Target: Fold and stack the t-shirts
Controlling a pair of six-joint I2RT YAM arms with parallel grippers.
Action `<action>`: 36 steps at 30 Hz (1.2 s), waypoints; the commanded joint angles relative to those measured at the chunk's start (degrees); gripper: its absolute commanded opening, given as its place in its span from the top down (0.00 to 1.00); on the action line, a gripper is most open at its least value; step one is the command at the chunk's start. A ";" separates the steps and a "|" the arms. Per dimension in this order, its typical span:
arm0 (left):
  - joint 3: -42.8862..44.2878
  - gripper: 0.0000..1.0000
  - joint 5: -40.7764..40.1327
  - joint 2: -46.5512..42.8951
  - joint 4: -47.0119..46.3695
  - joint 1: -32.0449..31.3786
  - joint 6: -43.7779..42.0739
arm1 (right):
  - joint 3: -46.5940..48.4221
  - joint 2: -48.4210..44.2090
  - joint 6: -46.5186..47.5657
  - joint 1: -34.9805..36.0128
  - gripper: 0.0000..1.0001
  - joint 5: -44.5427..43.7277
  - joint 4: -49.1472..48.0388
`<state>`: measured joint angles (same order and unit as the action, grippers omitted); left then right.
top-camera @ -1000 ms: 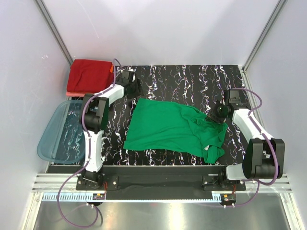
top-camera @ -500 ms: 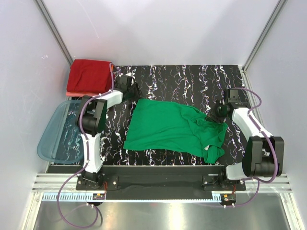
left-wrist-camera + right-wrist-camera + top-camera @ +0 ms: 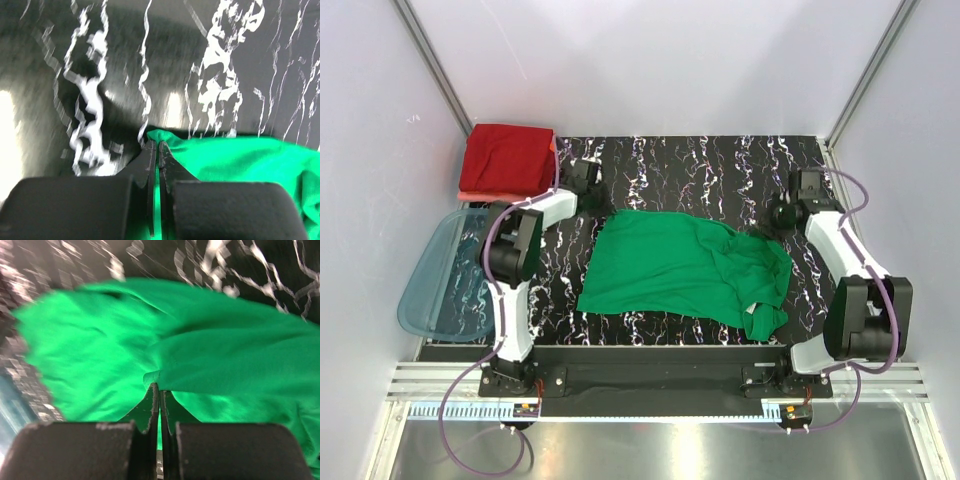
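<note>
The bright green t-shirt (image 3: 670,262) lies spread on the black marbled table, bunched and wrinkled at its right side (image 3: 760,285). My left gripper (image 3: 156,144) is shut on the shirt's far left corner, with green cloth showing between its jaws. My right gripper (image 3: 159,386) is shut on a small fold of the same green shirt (image 3: 210,350) at its far right edge. In the top view the left gripper (image 3: 590,188) and the right gripper (image 3: 782,215) stand at the shirt's two far corners. A dark red folded t-shirt (image 3: 507,157) sits on a salmon-pink one (image 3: 470,194) at the back left.
A translucent blue tub (image 3: 440,275) rests on the table's left side, beside the left arm. White walls close in the back and both sides. The arm bases stand at the near edge.
My left gripper has closed on the green shirt's far left corner. My right gripper has shifted toward the back of the table. The right gripper stayed shut on the cloth.
</note>
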<state>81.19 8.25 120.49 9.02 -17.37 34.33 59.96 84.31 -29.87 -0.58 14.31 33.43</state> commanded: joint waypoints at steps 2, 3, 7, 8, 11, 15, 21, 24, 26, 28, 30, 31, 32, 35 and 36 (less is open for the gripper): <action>-0.94 1.00 -2.80 -13.59 5.13 -0.39 -1.97 | 11.03 -4.06 -2.39 0.23 1.00 1.61 1.72; -1.20 1.00 -3.06 -18.74 6.96 -0.39 -2.42 | 14.71 -5.72 -2.04 0.23 1.00 0.99 3.90; -0.86 1.00 -4.65 -30.38 11.89 -0.39 -4.62 | 21.06 -12.91 0.51 0.23 1.00 2.65 5.42; -0.59 1.00 -4.56 -32.57 12.95 -0.39 -5.32 | 21.94 -14.69 1.03 0.23 1.00 3.09 5.42; -0.24 1.00 -4.12 -41.27 15.76 -0.30 -6.20 | 25.37 -21.81 2.44 0.23 1.00 3.80 6.20; -0.06 1.00 -3.16 -54.79 17.96 -0.39 -7.95 | 32.31 -30.67 4.46 0.23 1.00 2.75 8.66; -0.33 1.00 2.12 -72.46 18.49 -0.30 -11.12 | 42.77 -39.56 7.89 0.23 1.00 -1.72 12.45; -0.85 1.00 3.52 -80.02 18.76 -0.30 -11.39 | 48.56 -42.20 9.38 0.23 1.00 -5.06 13.41; -1.12 1.00 3.70 -84.60 18.76 -0.39 -11.47 | 54.08 -42.22 10.61 0.23 1.00 -6.21 14.64; -1.38 1.00 3.09 -86.90 18.76 -0.30 -11.74 | 58.31 -40.55 11.58 0.23 1.00 -7.80 16.22; -2.08 1.00 2.04 -88.84 18.67 -0.30 -11.91 | 63.59 -37.58 12.98 1.97 1.00 -10.16 17.72; -2.26 1.00 1.51 -89.11 18.67 -0.39 -12.18 | 65.09 -36.16 13.51 2.59 1.00 -11.39 18.24; -2.96 1.00 1.24 -89.02 18.67 -0.30 -12.18 | 67.98 -33.02 14.56 2.77 1.00 -13.23 19.03; -4.54 1.00 -1.04 -87.19 17.88 -0.39 -11.65 | 73.43 -24.77 16.76 3.39 1.00 -14.04 19.39; -4.89 1.00 -2.35 -86.39 17.62 -0.39 -11.65 | 75.02 -22.03 17.21 3.48 1.00 -13.95 19.48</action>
<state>78.48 9.04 30.04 27.18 -17.69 23.49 132.86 49.34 -16.58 2.46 4.03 50.89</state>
